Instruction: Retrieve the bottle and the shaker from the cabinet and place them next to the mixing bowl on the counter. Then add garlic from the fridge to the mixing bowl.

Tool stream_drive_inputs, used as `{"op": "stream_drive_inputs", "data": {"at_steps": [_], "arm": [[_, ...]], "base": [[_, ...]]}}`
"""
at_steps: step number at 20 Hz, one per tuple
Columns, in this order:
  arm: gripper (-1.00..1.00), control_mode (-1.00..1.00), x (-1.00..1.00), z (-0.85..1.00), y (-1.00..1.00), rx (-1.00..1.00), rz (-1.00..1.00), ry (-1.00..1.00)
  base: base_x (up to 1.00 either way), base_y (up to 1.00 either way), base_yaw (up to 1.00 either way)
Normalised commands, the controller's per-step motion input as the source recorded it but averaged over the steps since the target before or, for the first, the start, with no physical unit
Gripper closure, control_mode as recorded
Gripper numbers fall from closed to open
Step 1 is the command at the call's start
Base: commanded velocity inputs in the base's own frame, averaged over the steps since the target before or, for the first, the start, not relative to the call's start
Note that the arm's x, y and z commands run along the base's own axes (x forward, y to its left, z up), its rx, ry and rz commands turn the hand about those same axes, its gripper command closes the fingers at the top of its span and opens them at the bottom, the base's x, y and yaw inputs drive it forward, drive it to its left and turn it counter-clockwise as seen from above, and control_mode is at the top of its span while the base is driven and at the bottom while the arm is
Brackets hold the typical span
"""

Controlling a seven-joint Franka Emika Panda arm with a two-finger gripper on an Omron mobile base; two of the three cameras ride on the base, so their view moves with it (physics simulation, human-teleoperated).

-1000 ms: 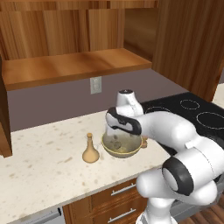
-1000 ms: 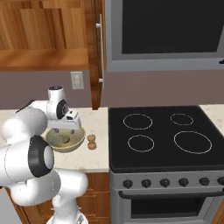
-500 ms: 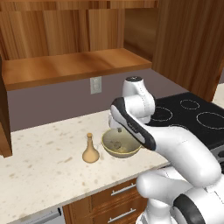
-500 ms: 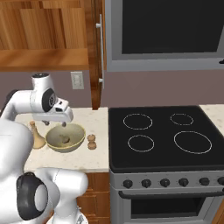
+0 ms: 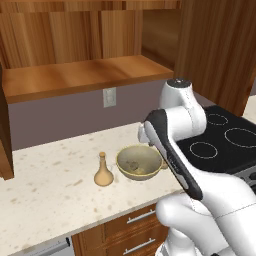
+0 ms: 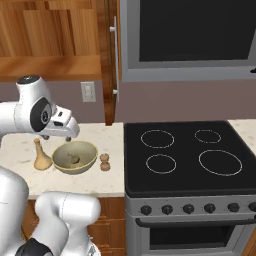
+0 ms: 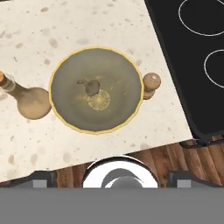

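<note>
The tan mixing bowl (image 7: 96,89) sits on the speckled counter (image 7: 39,30), with a small brownish garlic (image 7: 91,87) lying inside it. The long-necked bottle (image 7: 27,100) stands just left of the bowl, and the round-topped wooden shaker (image 7: 150,84) just right of it, close to the stove edge. My gripper (image 7: 113,178) hangs above the bowl, open, with nothing between its fingers. From the right base view I see the bottle (image 6: 42,156), bowl (image 6: 75,156) and shaker (image 6: 104,161) in a row under my gripper (image 6: 59,136).
A black stovetop (image 6: 185,155) borders the counter on the right. An open wooden cabinet shelf (image 5: 80,75) hangs above, its door (image 6: 111,60) swung out near the stove. A wall outlet (image 5: 109,97) sits behind the bowl. Drawers (image 5: 130,225) run below the counter's front edge.
My arm has folded upward and drawn back, lifting the hand higher over the bowl. The bottle, bowl and shaker have stayed in place.
</note>
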Motion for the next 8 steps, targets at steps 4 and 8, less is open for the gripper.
{"op": "stream_drive_inputs", "data": {"at_steps": [4,8], "arm": [[-1.0,-1.0,-0.5,0.67,-0.21,0.03,-0.03,-0.15],[-1.0,-1.0,-0.4,0.59,-0.02,0.04,-0.01,-0.18]], "base": [[0.0,0.0,0.0],[0.0,0.0,0.0]]}}
